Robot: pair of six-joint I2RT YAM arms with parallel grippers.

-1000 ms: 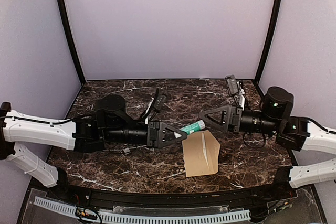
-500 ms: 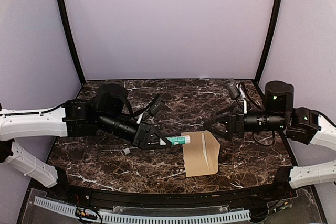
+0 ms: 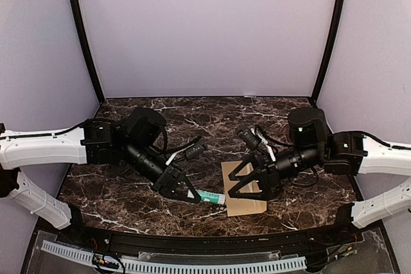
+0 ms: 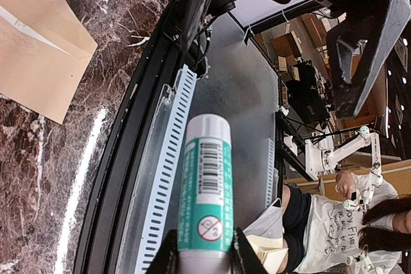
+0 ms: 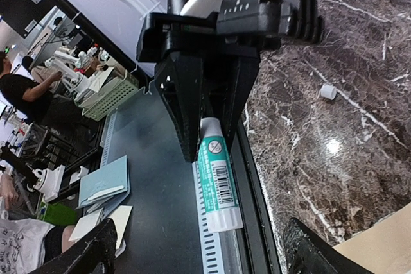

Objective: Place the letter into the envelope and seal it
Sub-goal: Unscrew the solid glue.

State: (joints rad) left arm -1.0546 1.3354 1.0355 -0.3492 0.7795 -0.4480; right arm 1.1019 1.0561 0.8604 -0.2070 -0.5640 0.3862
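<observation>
The tan envelope (image 3: 248, 208) lies flat on the marble near the front edge, and its corner shows in the left wrist view (image 4: 35, 56). The letter is out of view. My left gripper (image 3: 191, 194) is shut on a green-and-white glue stick (image 3: 210, 197), which points right toward the envelope's left edge. The left wrist view shows the stick (image 4: 207, 184) pinched at its base between my left gripper's (image 4: 204, 258) fingers. My right gripper (image 3: 244, 190) stands open over the envelope, facing the stick (image 5: 216, 181), with nothing between its fingertips (image 5: 96, 251).
A small white cap (image 5: 327, 92) lies on the marble behind the left gripper. A black cable plug (image 3: 194, 151) hangs by the left arm. The table's black front rim (image 3: 212, 239) runs just below both grippers. Purple walls close off the back and sides.
The left gripper has carried the glue stick down and toward the front edge, its tip now by the envelope's lower left. The right gripper has swung left and forward over the envelope.
</observation>
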